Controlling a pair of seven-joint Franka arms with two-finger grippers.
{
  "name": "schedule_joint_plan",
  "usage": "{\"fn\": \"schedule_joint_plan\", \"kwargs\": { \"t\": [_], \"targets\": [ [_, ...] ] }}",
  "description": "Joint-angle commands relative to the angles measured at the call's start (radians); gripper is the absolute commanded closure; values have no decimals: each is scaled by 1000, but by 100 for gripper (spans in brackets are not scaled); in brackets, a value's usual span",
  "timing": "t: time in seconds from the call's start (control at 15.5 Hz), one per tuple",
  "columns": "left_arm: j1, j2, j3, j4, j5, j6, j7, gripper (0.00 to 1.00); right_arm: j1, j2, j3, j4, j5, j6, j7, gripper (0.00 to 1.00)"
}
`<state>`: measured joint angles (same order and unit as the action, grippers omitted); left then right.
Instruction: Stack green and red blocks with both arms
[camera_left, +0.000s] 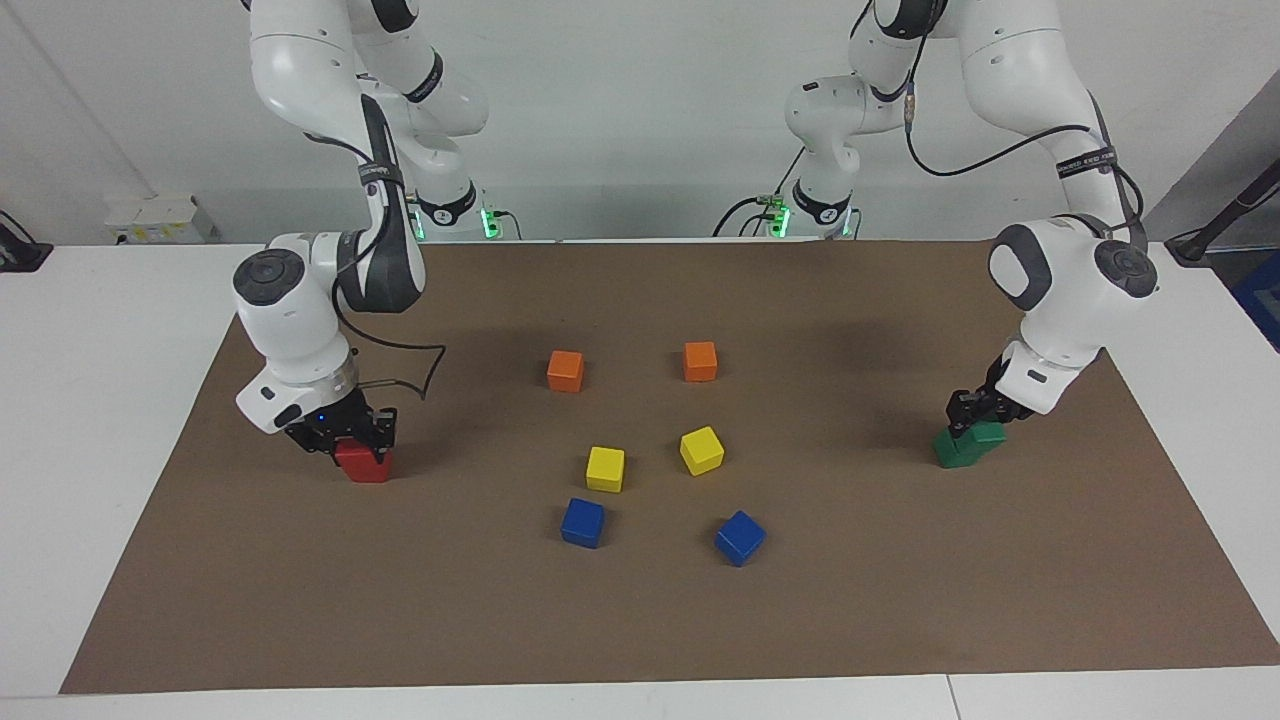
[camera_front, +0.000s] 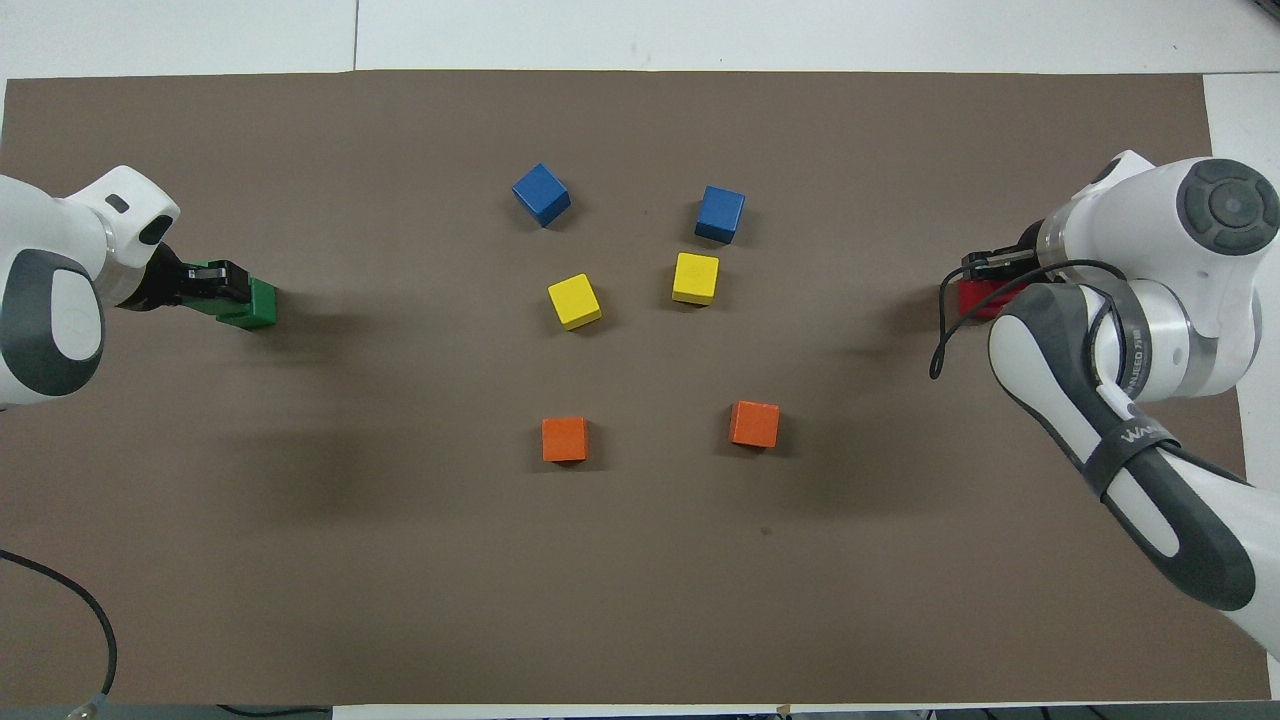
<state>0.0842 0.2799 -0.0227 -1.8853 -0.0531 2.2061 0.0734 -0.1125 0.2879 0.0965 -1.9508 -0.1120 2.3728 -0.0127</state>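
Facing view shows the left end effector (camera_left: 975, 417) clenched on a tilted green block (camera_left: 968, 445) at the left arm's end of the counter (camera_left: 150, 310). Right end effector (camera_left: 345, 432) grips a red block (camera_left: 364, 463), square-set, at its end.

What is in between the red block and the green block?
Between the red block and the green block sit two yellow blocks, seen in both views.

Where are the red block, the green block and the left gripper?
red block (camera_left: 366, 466): facing view, front face.
green block (camera_left: 968, 447): facing view, front face.
left gripper (camera_left: 972, 424): facing view, between fingertips, on the green block.
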Motion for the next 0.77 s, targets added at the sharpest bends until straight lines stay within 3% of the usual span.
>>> {"fn": "schedule_joint_plan", "kwargs": {
  "t": [0.0,0.52,0.71],
  "targets": [
    [3,-10,1,-26,-13,35,2,0,-19,-38,14,-40,23,25,-30,100],
    [-4,-21,3,-11,-5,12,3,0,-36,-39,15,-42,25,20,-29,100],
    [-20,-70,3,53,19,-131,-3,0,-36,-39,15,-40,61,20,-29,100]
  ]
}}
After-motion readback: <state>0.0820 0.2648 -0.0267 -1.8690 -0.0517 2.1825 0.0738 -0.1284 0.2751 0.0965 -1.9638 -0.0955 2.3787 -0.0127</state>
